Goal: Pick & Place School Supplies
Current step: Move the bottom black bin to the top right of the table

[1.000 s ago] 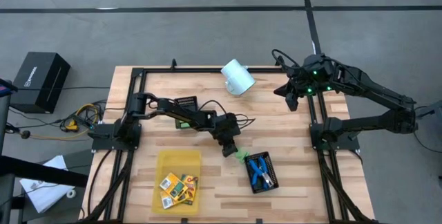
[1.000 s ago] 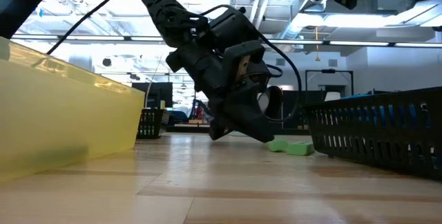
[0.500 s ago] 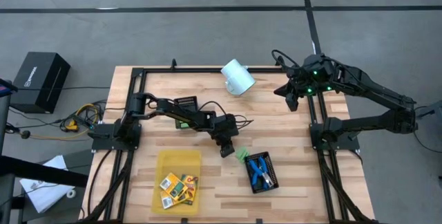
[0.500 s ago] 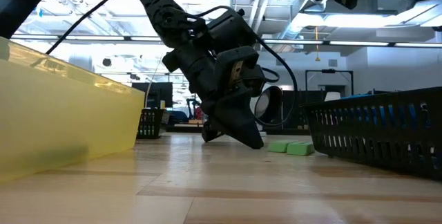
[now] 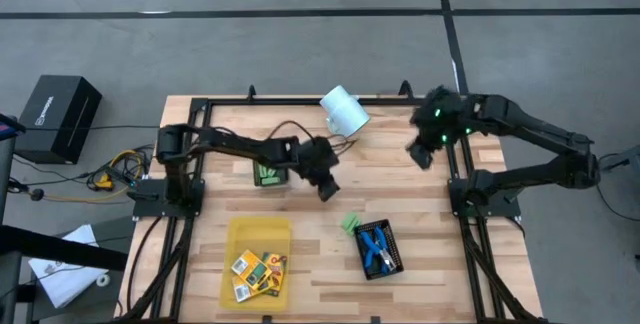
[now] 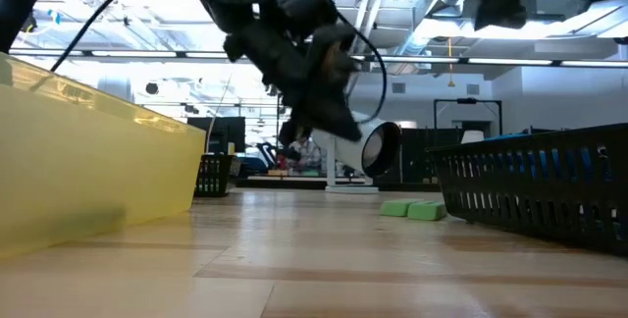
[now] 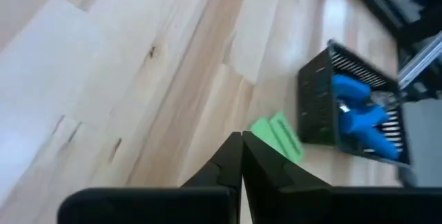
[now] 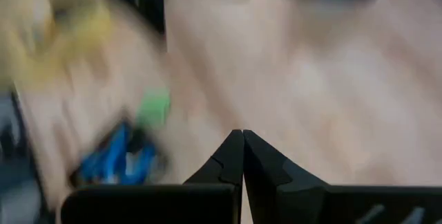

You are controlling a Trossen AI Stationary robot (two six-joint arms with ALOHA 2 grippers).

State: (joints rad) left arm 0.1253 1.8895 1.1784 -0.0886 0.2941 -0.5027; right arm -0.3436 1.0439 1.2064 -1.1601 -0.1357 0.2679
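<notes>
Two light-green oblong pieces [image 5: 349,223] lie flat on the wooden table beside a black mesh tray [image 5: 393,261]; they also show in the low view [image 6: 412,208] and the left wrist view [image 7: 276,135]. Blue-handled tools [image 5: 376,247] lie inside that tray. Orange-yellow boxes [image 5: 258,269] lie in the yellow tray [image 5: 240,234]. My left gripper [image 5: 328,192] hangs shut above the table, up and to the far-left of the green pieces, holding nothing [image 7: 242,156]. My right gripper [image 5: 420,154] is shut and raised at the far right, empty [image 8: 243,151].
A white cup [image 5: 345,111] lies on its side near the far edge. A second black mesh tray [image 5: 268,172] sits under the left arm. The yellow tray's wall [image 6: 98,171] and the mesh tray's wall [image 6: 540,195] flank the bare wood in the low view.
My left gripper has risen from beside the green pieces and drawn back toward the table's far edge, staying shut. The green pieces stay where they lay. My right gripper has tipped further downward.
</notes>
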